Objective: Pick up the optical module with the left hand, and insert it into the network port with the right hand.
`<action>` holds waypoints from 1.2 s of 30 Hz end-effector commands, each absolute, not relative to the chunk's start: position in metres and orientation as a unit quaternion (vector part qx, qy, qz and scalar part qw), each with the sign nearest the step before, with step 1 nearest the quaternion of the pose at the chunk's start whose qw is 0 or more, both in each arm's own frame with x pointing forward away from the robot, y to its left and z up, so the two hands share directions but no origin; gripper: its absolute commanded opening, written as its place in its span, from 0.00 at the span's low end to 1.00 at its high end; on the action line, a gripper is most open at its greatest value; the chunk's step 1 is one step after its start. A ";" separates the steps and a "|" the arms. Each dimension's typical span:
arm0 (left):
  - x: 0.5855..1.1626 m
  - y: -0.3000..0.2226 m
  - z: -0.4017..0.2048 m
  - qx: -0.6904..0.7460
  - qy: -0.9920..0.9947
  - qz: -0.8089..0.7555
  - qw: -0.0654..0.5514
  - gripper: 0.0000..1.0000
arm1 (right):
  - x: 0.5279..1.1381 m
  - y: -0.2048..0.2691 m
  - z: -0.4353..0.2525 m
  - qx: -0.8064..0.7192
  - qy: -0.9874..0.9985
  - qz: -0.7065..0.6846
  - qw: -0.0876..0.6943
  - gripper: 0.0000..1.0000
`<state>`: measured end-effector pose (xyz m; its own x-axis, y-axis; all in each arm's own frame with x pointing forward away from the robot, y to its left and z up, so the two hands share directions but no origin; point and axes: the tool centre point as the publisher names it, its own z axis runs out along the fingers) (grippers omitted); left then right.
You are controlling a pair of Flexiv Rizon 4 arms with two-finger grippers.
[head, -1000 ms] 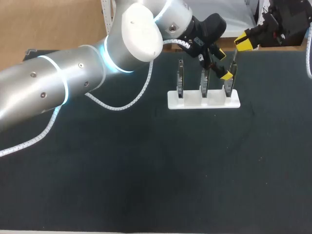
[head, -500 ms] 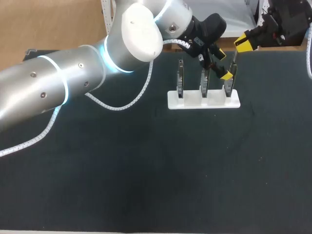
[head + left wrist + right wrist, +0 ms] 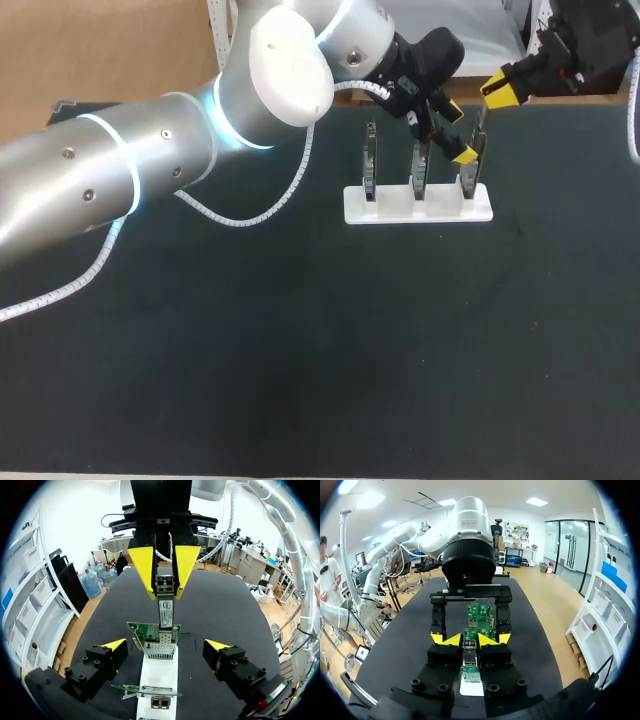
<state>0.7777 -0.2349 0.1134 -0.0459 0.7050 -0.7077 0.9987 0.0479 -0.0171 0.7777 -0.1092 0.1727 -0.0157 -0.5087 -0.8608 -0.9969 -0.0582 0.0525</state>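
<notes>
At the far side of the dark table (image 3: pixel 300 350), the left arm (image 3: pixel 150 170) sweeps in across the head view, its wrist bent down over a white holder (image 3: pixel 400 208) with three circuit cards standing upright in it. The left gripper (image 3: pixel 458 132) sits at the rightmost card (image 3: pixel 468 178), one yellow tip on each side of it. The right arm enters at the far right corner, and the right gripper (image 3: pixel 498 90) hangs just above that same card.

From the left wrist view, the left gripper (image 3: pixel 166 646) is spread wide, its two tips well apart on either side of the green card (image 3: pixel 146 629) and touching nothing. The right gripper (image 3: pixel 164 596) comes down from above with the fingers pressed onto the optical module (image 3: pixel 165 612) from two sides. The module stands upright with its lower end at the metal network port (image 3: pixel 160 651) on the card; how deep it sits cannot be told. A pale label on the module carries small print that cannot be read.

The right wrist view looks along the right gripper (image 3: pixel 469 641) and shows the module (image 3: pixel 469 659) pinched between its own fingers, with the left arm's (image 3: pixel 470 545) round wrist directly ahead and the cards lined up between the two grippers. Only the wrist views show the module clearly; in the head view it is a thin dark sliver under the right gripper.
</notes>
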 end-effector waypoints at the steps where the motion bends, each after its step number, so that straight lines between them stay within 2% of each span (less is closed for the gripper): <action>1: 0.779 -0.236 0.114 0.635 0.672 -0.269 0.269 1.00 | 0.780 -0.109 0.171 -0.623 0.605 0.378 0.323 0.00; 36: 0.779 -0.236 0.114 0.635 0.672 -0.269 0.269 1.00 | 0.778 -0.106 0.170 -0.626 0.610 0.371 0.313 0.00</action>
<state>0.7777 -0.2349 0.1134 -0.0459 0.7050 -0.7078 0.9987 0.0478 -0.0171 0.7785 -0.1068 0.1706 -0.0197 -0.5302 -0.8476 -0.9963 -0.0601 0.0608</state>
